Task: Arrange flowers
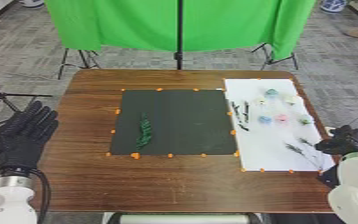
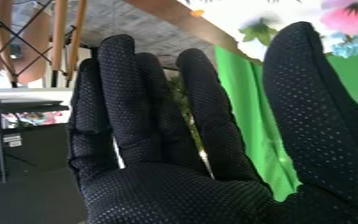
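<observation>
In the head view, a green leafy stem (image 1: 144,131) lies upright on the left part of the dark mat (image 1: 189,120). Pink (image 1: 281,118) and blue (image 1: 264,120) flower heads, other small blooms, dark twigs (image 1: 238,112) and feathery stems (image 1: 306,152) rest on the white sheet (image 1: 255,157). My right hand (image 1: 342,142) is at that sheet's right edge; in the right wrist view the hand (image 2: 175,195) has straight fingers and holds nothing, with a pink flower (image 2: 351,19) beyond the thumb. My left hand (image 1: 26,131) is left of the table, its fingers straight.
Orange tabs (image 1: 135,156) line the edges of the mat and sheet on the brown table (image 1: 158,185). A green cloth (image 1: 229,25) on a stand hangs behind the table. A black stand (image 1: 2,97) is beyond the left hand.
</observation>
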`<state>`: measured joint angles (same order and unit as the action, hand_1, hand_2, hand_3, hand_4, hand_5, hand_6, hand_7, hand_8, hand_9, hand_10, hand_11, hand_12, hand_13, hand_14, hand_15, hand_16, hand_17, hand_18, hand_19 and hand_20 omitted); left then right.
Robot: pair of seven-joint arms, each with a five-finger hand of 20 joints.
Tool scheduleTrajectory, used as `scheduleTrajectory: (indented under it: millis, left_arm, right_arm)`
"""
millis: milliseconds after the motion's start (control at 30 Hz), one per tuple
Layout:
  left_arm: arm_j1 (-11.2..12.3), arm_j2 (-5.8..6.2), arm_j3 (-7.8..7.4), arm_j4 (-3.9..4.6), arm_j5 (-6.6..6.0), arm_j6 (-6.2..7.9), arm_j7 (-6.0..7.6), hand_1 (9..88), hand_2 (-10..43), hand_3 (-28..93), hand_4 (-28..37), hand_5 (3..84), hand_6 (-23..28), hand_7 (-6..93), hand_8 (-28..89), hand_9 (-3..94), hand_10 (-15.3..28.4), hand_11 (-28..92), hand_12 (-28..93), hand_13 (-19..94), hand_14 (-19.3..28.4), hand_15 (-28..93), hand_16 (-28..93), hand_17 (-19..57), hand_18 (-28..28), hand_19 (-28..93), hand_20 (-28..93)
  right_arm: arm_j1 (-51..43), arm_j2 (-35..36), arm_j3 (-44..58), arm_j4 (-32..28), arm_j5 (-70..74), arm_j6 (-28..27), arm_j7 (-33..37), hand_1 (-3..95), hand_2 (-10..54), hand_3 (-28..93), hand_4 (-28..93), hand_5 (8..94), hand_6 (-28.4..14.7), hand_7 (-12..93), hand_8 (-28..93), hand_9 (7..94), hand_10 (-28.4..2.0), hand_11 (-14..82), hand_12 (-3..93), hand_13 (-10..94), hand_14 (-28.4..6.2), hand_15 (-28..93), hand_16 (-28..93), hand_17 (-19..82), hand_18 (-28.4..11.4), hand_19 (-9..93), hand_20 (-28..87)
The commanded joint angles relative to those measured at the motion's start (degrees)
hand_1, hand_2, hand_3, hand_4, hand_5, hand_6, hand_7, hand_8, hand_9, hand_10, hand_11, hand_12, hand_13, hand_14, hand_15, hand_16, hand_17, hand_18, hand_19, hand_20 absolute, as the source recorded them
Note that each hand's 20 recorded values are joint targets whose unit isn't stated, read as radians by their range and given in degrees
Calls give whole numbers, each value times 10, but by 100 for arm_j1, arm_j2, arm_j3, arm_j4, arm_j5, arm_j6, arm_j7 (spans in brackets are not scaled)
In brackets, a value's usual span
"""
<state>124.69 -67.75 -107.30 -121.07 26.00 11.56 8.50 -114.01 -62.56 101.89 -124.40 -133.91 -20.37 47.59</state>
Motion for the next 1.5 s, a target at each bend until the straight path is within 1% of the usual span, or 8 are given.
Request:
scheduleTrajectory:
  millis: [33, 133, 300, 367, 533, 867, 1067, 1500]
  left_arm:
    - [157, -103, 17, -24, 28, 78, -48, 309, 130, 744, -239, 463, 92, 90, -79, 399, 134, 167, 117, 313, 137, 324, -57, -25, 136, 285, 151]
    - [155, -78, 3, -35, 44, 187, -117, 322, 145, 740, -244, 465, 92, 92, -78, 399, 134, 168, 119, 311, 141, 340, -52, -25, 137, 290, 153]
    - [90, -58, 44, -10, 59, 153, -186, 325, 151, 739, -248, 468, 94, 94, -80, 400, 137, 173, 121, 313, 146, 372, -47, -27, 140, 303, 158]
    - [52, -64, 46, -2, 89, 199, -293, 329, 155, 738, -248, 468, 94, 95, -80, 400, 138, 175, 121, 313, 147, 375, -49, -27, 141, 305, 159]
    - [99, -93, 28, -29, 73, 239, -370, 338, 163, 738, -247, 471, 95, 96, -80, 400, 138, 177, 121, 311, 148, 380, -53, -29, 143, 311, 158]
    - [267, -137, -10, -115, 55, 299, -322, 328, 159, 734, -245, 469, 97, 95, -80, 397, 140, 176, 120, 306, 152, 384, -56, -34, 144, 315, 154]
    - [304, -104, -11, -128, 63, 343, -335, 326, 157, 733, -244, 468, 97, 94, -80, 397, 140, 175, 120, 306, 152, 385, -57, -35, 144, 316, 153]
    - [-47, 182, 271, 21, 110, 307, -505, 324, 155, 734, -244, 468, 97, 88, -81, 396, 141, 174, 119, 304, 153, 387, -58, -37, 145, 317, 153]
  right_arm:
    - [66, -92, -133, 238, -197, -194, 78, 469, -95, 716, -282, 663, -95, 155, -87, 581, -233, 238, 208, 467, -209, 508, 159, 241, -274, 778, 255]
    - [219, -156, -282, 458, -245, -346, 46, 475, -95, 700, -283, 683, -84, 153, -91, 581, -228, 296, 242, 464, -210, 566, 187, 241, -274, 782, 268]
    - [274, -212, -438, 766, -551, -165, -118, 499, -95, 696, -283, 728, -53, 166, -97, 572, -222, 417, 292, 461, -221, 663, 238, 246, -272, 792, 296]
    - [276, -214, -503, 854, -634, 68, -99, 570, -95, 607, -282, 764, -51, 167, 17, 591, -210, 444, 322, 476, -217, 676, 266, 254, -269, 792, 313]
    - [263, -198, -587, 831, -838, 675, -100, 646, -95, 620, -281, 829, -37, 242, 185, 696, -170, 344, 534, 545, -192, 659, 414, 289, -273, 809, 356]
    - [429, -88, -710, 71, -591, 1196, -141, 625, -95, 671, -277, 811, -29, 293, 204, 729, -147, 361, 547, 601, -181, 675, 441, 334, -277, 854, 380]
    - [1193, -263, -1480, -166, -584, 1488, -279, 625, -95, 653, -254, 789, -24, 332, 181, 766, -127, 458, 565, 677, -176, 776, 508, 394, -283, 926, 475]
    - [2315, -2222, -3025, 1012, -879, 1411, -597, 623, -95, 651, -247, 786, -21, 333, 188, 776, -127, 501, 544, 694, -173, 779, 537, 408, -284, 932, 496]
